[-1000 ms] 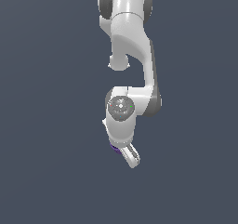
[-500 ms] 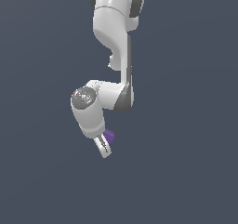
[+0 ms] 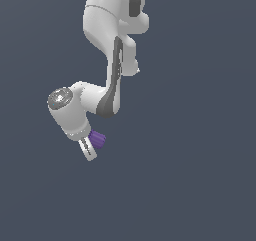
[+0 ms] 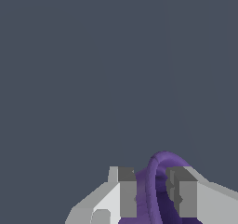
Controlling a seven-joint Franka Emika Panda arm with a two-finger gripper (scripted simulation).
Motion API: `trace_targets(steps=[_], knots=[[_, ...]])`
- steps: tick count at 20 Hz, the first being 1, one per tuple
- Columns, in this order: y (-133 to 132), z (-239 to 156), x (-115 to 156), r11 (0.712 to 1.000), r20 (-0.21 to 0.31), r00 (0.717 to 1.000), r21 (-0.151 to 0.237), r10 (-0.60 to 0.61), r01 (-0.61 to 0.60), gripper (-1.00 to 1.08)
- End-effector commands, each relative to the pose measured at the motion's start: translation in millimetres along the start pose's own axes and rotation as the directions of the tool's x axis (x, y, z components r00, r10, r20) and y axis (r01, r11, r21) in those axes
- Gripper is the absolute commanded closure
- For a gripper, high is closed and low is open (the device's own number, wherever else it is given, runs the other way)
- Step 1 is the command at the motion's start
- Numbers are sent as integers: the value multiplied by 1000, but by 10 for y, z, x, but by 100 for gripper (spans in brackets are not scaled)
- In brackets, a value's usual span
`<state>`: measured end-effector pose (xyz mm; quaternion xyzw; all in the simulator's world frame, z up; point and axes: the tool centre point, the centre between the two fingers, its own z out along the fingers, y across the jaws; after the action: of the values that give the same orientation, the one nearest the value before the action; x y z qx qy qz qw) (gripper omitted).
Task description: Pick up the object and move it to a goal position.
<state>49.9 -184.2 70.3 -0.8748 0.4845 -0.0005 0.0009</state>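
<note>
The object (image 3: 98,139) is a small dark purple cylinder held at the end of the white arm, toward the exterior view's left. My gripper (image 3: 91,150) is shut on it, the fingers pointing down and slightly sideways. In the wrist view the purple object (image 4: 155,190) sits squeezed between the two grey fingertips (image 4: 126,193), with its curved rim rising above them. My gripper (image 4: 153,195) fills the lower part of that view; the object's lower half is hidden.
The white arm (image 3: 107,50) hangs down from the top of the exterior view, its wrist joint (image 3: 62,102) bent toward that view's left. Behind everything is a plain dark grey-blue background.
The wrist and gripper have swung toward the exterior view's left with the purple object in the grip, and the upper arm has leaned the same way.
</note>
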Motion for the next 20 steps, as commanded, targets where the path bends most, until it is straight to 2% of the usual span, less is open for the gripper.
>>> trace_targets(steps=[1, 10, 20], knots=[[101, 0, 84, 1000, 0, 1000, 0, -1, 1, 108], [168, 8, 170, 1000, 0, 1000, -1, 0, 0, 108], [412, 70, 564, 1000, 0, 1000, -1, 0, 0, 108]])
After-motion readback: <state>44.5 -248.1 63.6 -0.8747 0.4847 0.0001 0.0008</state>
